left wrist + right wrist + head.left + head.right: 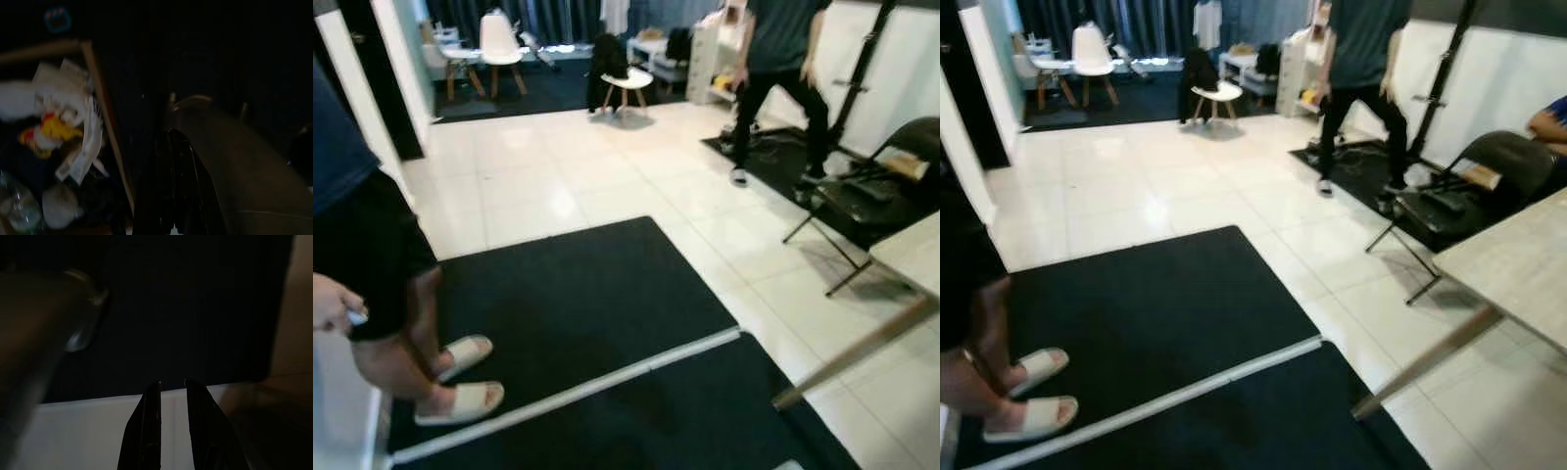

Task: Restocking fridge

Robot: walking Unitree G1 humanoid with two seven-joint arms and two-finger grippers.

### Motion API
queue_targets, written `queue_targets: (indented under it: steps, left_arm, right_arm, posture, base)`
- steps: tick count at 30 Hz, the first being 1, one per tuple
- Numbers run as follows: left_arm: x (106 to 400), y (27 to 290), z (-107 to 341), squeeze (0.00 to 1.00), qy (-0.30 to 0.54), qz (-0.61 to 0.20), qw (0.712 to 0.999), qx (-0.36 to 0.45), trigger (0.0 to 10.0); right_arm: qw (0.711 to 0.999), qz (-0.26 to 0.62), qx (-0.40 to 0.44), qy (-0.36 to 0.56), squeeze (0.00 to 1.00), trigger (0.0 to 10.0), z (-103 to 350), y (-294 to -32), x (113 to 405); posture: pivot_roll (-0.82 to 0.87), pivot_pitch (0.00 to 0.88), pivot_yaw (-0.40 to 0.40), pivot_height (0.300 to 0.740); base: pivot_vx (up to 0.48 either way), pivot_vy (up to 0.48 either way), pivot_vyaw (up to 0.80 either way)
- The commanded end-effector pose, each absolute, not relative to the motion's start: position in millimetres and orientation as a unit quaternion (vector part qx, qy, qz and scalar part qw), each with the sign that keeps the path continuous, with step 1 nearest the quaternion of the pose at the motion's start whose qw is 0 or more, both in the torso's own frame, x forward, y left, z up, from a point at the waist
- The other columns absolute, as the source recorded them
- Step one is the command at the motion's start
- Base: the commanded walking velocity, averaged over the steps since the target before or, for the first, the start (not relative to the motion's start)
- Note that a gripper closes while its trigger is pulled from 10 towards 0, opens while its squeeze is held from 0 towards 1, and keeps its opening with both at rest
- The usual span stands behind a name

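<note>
No fridge or goods stand before me in the eye views, which are blurred and look down on floor and mats. The left wrist view is very dark: my left gripper [172, 134] hangs with its black fingers together, empty. Beside it is an open box [105, 122] holding crumpled wrappers [54, 129] and a clear bottle [19, 208]. My right gripper [172, 382] hangs shut with a thin slit between its fingers, holding nothing, above a pale strip of floor.
A person in white slippers [460, 397] stands close on my left on a black mat [568, 294]. Another person [778, 69] stands at the back right. A black folding chair [871, 186] and a pale table [1518, 264] with a slanted wooden leg [857, 350] stand right.
</note>
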State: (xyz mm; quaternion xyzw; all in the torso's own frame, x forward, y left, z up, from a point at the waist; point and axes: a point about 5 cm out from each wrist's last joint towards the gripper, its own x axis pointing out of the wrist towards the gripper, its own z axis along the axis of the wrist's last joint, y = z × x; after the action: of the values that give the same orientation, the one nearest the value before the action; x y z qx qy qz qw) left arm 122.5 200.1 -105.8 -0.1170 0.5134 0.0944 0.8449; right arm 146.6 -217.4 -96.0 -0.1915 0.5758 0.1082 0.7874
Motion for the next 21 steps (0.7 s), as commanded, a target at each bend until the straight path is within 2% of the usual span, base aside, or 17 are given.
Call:
queue_targets:
  steps: [1,9,14,21]
  left_arm:
    - [125.7,199.2,-105.0,0.0,0.512,0.087,0.847,-0.111,10.0]
    - [127.1,197.8,-104.7,0.0,0.511,0.084,0.848,-0.111,10.0]
    - [126.8,197.9,-104.8,0.0,0.512,0.083,0.848,-0.11,10.0]
    - [126.7,197.9,-104.8,0.0,0.512,0.083,0.848,-0.11,10.0]
  right_arm:
    - [0.782,0.103,-0.2,0.581,0.0,10.0,-95.0,-224.0,145.7]
    - [0.784,0.108,-0.201,0.578,0.0,10.0,-94.4,-215.1,152.3]
    - [0.784,0.107,-0.207,0.575,0.0,10.0,-93.7,-219.2,152.0]
    - [0.789,0.101,-0.201,0.572,0.0,10.0,-93.3,-219.5,152.9]
  posture:
    - [-0.08,0.0,-0.011,0.74]
    - [-0.08,0.0,-0.011,0.74]
    - [-0.08,0.0,-0.007,0.74]
    - [-0.09,0.0,-0.004,0.74]
  base:
    - [0.285,0.0,-0.78]
    - [0.288,0.0,-0.78]
    - [0.288,0.0,-0.77]
    - [0.287,0.0,0.0]
